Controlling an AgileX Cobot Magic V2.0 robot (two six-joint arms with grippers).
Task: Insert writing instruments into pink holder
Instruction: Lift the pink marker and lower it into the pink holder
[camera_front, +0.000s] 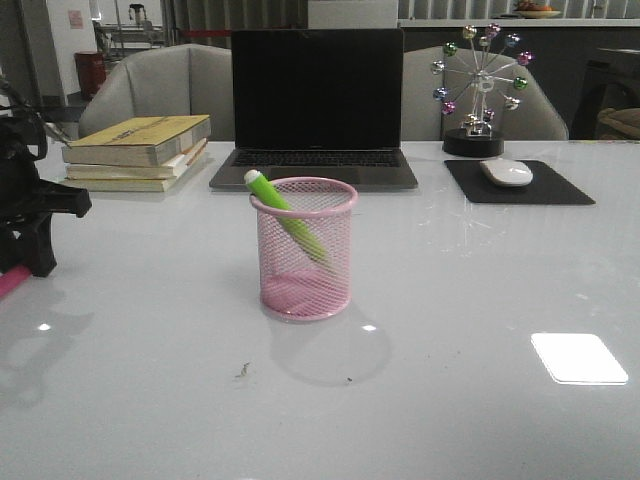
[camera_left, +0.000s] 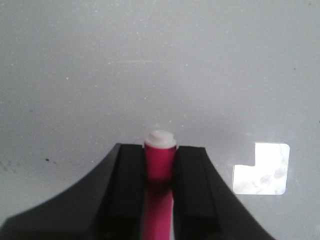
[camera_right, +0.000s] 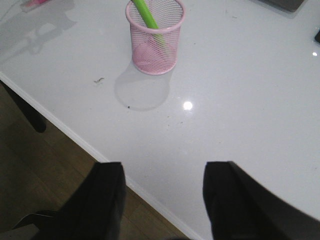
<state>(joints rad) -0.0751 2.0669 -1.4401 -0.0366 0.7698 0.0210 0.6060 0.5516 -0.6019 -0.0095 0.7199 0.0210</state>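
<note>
So we are halfway: the green pen leans inside the pink cup mid-desk. Our left fingers pinch the pink pen at the desk's left edge, while the right fingers hang wide and empty.

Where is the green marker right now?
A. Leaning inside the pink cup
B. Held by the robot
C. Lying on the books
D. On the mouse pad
A: the green marker leans inside the pink cup, white tip poking above the rim.
</note>
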